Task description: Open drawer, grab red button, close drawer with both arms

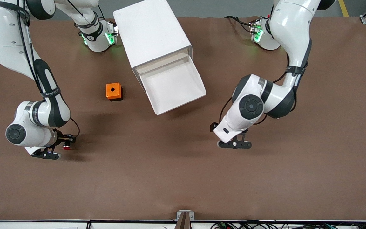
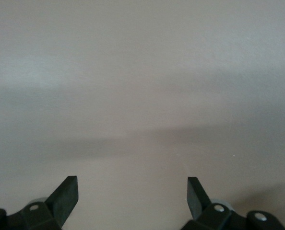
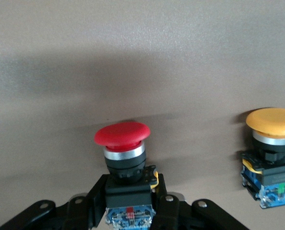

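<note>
Drawer: the shallow white tray drawer with a beige front (image 1: 173, 84) stands pulled out of the white box cabinet (image 1: 152, 33), its tray bare inside; it sits around 12 o'clock on the brown table (image 1: 183, 178) and opens toward 5 o'clock in the front view.
Button: the small push button with a round red cap and black-and-blue body (image 3: 123, 158) is on its side between the jaws of the right gripper (image 3: 128, 211), at about 8 o'clock on the table, toward the right arm's end.
Right gripper: low over the table, nearer to the front camera than the orange cube with a hole (image 1: 113, 91); its jaws are clenched on the button's black body, red cap pointing sideways.
Yellow-capped button: a like button with an orange-yellow cap (image 3: 272, 153) lies on its side on the table beside the red one, apart from it, seen in the right wrist view only.
Left gripper: the left gripper (image 2: 133, 196) hangs high over bare table at about 4 o'clock from the drawer, jaws released and spread wide, holding nothing.
Orange cube: on the table at 9 o'clock from the drawer, well apart from both grippers.
</note>
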